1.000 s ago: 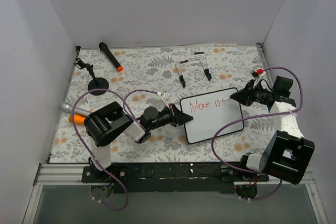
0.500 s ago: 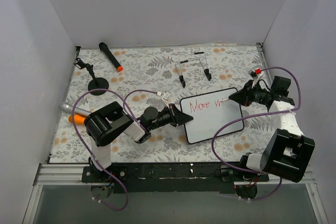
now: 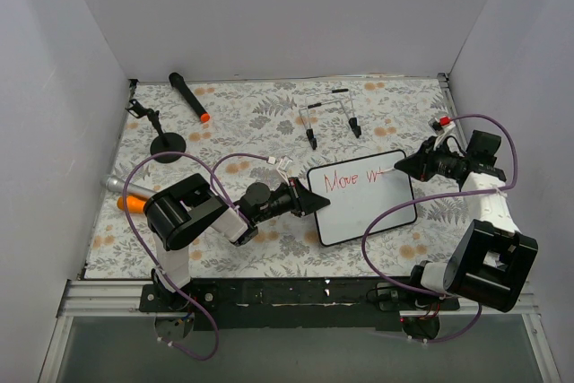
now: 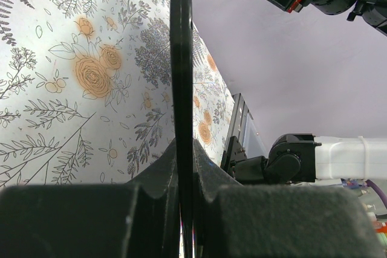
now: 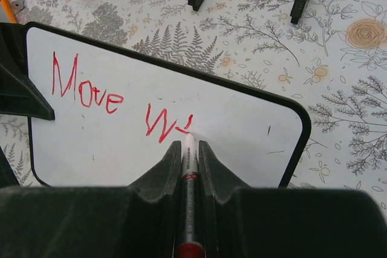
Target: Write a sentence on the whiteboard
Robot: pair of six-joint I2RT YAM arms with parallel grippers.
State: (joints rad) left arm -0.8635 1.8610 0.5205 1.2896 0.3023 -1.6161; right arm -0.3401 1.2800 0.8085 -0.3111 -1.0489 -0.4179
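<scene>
Writing is just begun: the sentence (image 5: 113,102) reads "Move W" on the board (image 3: 363,208), mid-frame. Your right gripper (image 5: 188,146) squeezes the pen (image 5: 189,173); your left gripper (image 4: 184,144) pinches the board's edge. More words are left, I think.

whiteboard (image 3: 368,208) on table (image 3: 251,123), 4 o'clock from centre | left gripper (image 3: 323,203) clamping its 9 o'clock edge | right gripper (image 3: 399,165) at its 2 o'clock, marker (image 5: 188,167) tip touching board | wire pieces (image 3: 332,112) at its 12 o'clock
</scene>
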